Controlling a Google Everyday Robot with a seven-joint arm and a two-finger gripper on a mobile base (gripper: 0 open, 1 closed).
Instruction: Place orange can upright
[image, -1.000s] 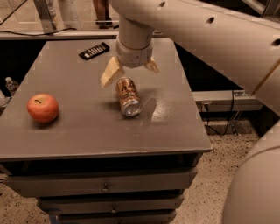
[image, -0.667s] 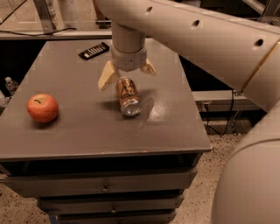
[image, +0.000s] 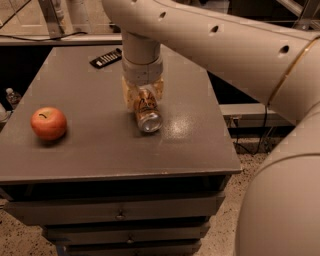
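Tool (image: 144, 97) seemingly pinches one toppled orange can (image: 149, 119); one apple (image: 48, 123) well apart.

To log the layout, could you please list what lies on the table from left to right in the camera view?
Apple → remote → can; the gripper is down over the can's far end.
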